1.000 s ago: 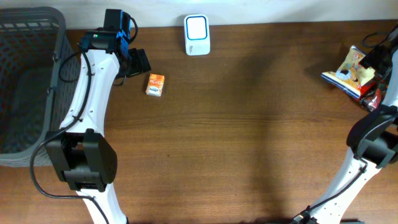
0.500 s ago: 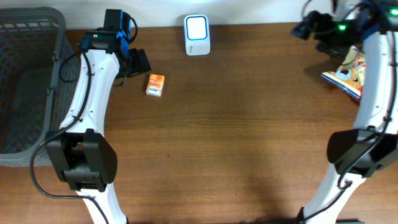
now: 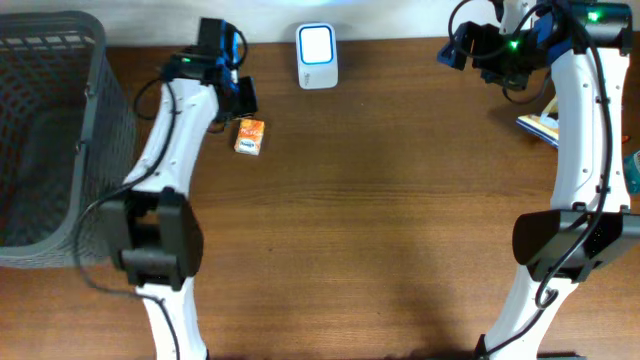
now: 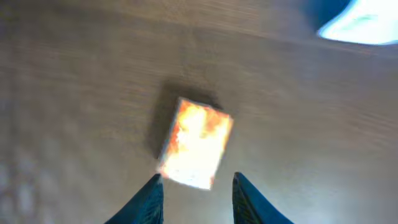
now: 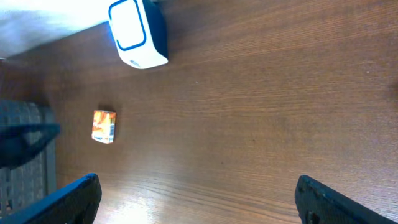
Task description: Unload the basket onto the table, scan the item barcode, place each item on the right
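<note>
Orange box (image 3: 250, 136) flat on wooden table (image 3: 400, 220), near white scanner (image 3: 317, 56). Left gripper (image 4: 196, 193) has shifted over box, jaws narrowed, nothing held. Right gripper (image 5: 199, 202) has swung in, wide, empty. Pickup likely next; scan pending.

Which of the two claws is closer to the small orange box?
The left claw: it is right beside the orange box, while the right claw hangs far across the table, past the white scanner.

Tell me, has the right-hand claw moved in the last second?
Yes. Seen from overhead, the right gripper has swung away from the snack bag and closer to the white scanner.
</note>
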